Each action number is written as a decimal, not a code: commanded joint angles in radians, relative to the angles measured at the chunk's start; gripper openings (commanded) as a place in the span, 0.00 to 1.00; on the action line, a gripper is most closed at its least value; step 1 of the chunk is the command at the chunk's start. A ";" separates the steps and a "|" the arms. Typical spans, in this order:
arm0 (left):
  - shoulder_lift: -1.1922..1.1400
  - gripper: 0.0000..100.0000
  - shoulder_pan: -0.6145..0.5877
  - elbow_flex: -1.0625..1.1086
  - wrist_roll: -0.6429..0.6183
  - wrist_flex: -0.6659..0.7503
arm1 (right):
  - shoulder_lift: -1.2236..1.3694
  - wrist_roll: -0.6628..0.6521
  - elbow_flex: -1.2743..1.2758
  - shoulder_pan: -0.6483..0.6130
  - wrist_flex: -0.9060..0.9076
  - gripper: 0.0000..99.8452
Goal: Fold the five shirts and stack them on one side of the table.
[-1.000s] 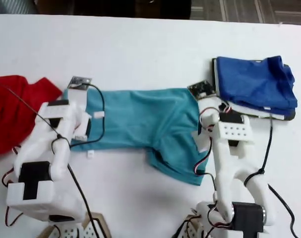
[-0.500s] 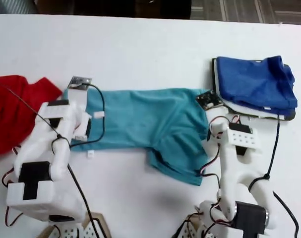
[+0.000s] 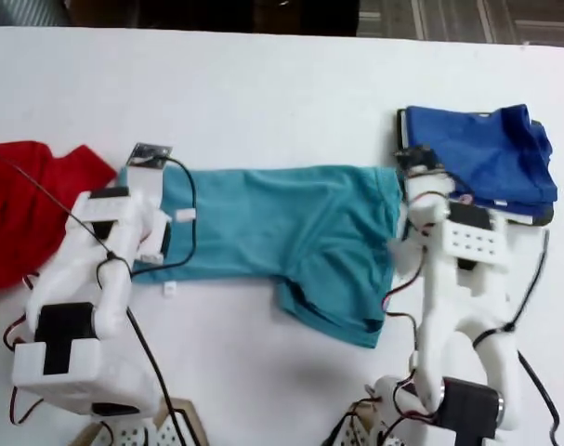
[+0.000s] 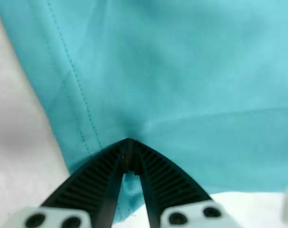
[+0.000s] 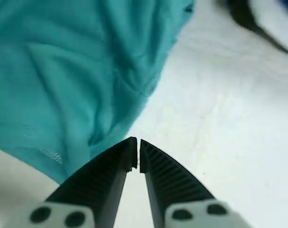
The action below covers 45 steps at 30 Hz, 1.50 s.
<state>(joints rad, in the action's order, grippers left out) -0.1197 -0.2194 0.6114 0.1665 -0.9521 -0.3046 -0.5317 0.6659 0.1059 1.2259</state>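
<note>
A teal shirt (image 3: 282,228) lies spread across the middle of the table, held only at its left end. My left gripper (image 4: 128,146) is shut on the teal shirt (image 4: 181,71) near a stitched hem; the left arm (image 3: 114,223) stands over the shirt's left end. My right gripper (image 5: 135,151) is nearly shut and empty, just beside the edge of the teal shirt (image 5: 63,71); the right arm (image 3: 458,246) stands at the shirt's right edge. A crumpled red shirt (image 3: 21,209) lies at the far left. A folded blue shirt (image 3: 477,153) tops a stack at the right.
The blue stack sits right beside the right arm's wrist. Bare white table (image 3: 263,93) stretches along the far side and also in front of the teal shirt between the two arm bases. Cables trail from both arms.
The right arm has moved to the right and a little farther back, towards the blue stack. The left arm has stayed still.
</note>
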 commanded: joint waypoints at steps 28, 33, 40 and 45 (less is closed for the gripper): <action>-0.006 0.03 0.003 0.001 0.005 0.032 | 0.107 -0.229 0.239 0.136 -0.340 0.02; -0.006 0.03 0.003 0.001 0.005 0.032 | 0.102 -0.244 0.137 0.191 -0.289 0.02; -0.006 0.03 0.003 -0.001 0.005 0.032 | 0.102 -0.236 -0.077 0.165 -0.041 0.02; -0.006 0.03 0.003 -0.001 0.005 0.032 | 0.102 -0.235 -0.091 0.047 0.076 0.02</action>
<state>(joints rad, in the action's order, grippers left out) -0.1197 -0.2194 0.6114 0.1665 -0.9521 -0.2033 -0.7649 0.6137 0.2194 1.2459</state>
